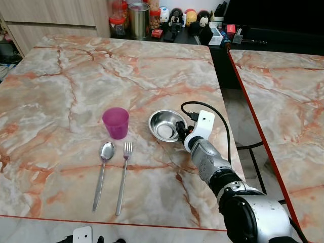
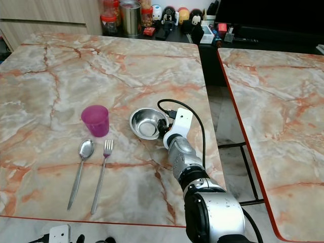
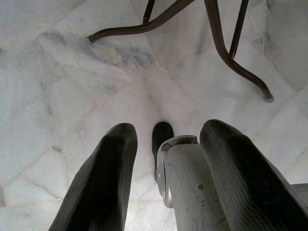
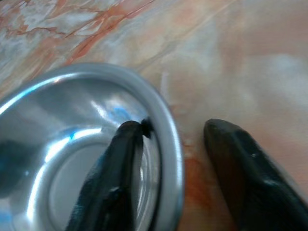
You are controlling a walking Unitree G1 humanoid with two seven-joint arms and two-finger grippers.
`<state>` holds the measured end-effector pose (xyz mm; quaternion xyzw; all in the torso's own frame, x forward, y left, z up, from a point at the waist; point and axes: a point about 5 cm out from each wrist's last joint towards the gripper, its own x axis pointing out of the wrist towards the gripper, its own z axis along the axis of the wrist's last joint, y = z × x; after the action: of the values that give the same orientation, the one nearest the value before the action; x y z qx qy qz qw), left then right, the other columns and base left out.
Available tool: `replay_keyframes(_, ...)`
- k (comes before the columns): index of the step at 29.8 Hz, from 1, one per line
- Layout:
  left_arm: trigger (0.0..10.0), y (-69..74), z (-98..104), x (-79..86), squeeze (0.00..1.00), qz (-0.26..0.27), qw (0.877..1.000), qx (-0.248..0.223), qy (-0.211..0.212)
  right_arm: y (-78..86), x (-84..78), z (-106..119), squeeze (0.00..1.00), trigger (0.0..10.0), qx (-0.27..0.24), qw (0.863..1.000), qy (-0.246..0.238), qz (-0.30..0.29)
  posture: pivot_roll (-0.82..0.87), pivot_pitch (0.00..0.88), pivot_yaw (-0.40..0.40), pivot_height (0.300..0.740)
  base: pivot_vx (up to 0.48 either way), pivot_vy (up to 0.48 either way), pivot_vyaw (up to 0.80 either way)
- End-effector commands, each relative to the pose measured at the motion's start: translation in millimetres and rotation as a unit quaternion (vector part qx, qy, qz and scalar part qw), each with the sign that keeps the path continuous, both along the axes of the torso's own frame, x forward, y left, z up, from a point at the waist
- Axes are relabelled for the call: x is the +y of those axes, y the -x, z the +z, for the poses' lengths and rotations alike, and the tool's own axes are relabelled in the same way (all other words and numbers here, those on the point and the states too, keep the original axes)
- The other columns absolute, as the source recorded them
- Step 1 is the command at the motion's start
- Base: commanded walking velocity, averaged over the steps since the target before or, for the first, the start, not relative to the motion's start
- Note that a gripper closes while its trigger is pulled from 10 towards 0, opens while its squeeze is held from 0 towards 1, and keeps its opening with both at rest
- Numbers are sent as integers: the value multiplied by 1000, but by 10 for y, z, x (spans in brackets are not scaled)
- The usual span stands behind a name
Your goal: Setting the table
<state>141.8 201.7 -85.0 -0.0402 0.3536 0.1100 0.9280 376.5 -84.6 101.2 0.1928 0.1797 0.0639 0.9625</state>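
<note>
- Where the marble table (image 1: pixel 76 66) carries the place setting, the items sit toward its near edge: a purple cup (image 1: pixel 116 122), a steel bowl (image 1: pixel 165 124) just to the cup's right, and a spoon (image 1: pixel 103 172) and fork (image 1: pixel 123 175) lying side by side in front of the cup, handles toward the robot.
- Right gripper (image 4: pixel 175 159): at the bowl's right-hand rim, reached in from the table's near right corner. Its fingers (image 4: pixel 113 187) are spread, one inside the bowl against the inner wall and the other outside on the tabletop, so the rim stands between them. Whether the pads actually press the rim cannot be told.
- Black cable (image 1: pixel 210 109): loops from the white wrist housing (image 1: pixel 202 124) over the table's right edge.
- Left gripper (image 3: pixel 166 178): hangs low beside the body, pointing down at a pale marble floor (image 3: pixel 57 96), fingers spread and holding nothing. A rounded white robot part (image 3: pixel 185 183) lies between them, and dark metal table legs (image 3: pixel 226 53) cross the floor beyond.
- Second marble table (image 1: pixel 283 96): stands to the right, separated by a gap.
- Far side: a dark shelf with jars, a metal tin (image 1: pixel 138 20) and small figurines (image 1: pixel 190 17) runs behind the tables.
</note>
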Motion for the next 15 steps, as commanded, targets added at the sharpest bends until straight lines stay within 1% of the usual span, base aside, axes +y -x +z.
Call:
replay_keyframes(1,10000,584,-254,-224,0,-12,992,120,33,24,26,-39,0,0,8,1000,-6,7,135,205,-131,740,0,0,0)
replay_keyframes(15,10000,564,-253,-238,0,-5,992,119,32,10,48,3,0,0,-7,1000,-21,8,136,192,-141,740,0,0,0)
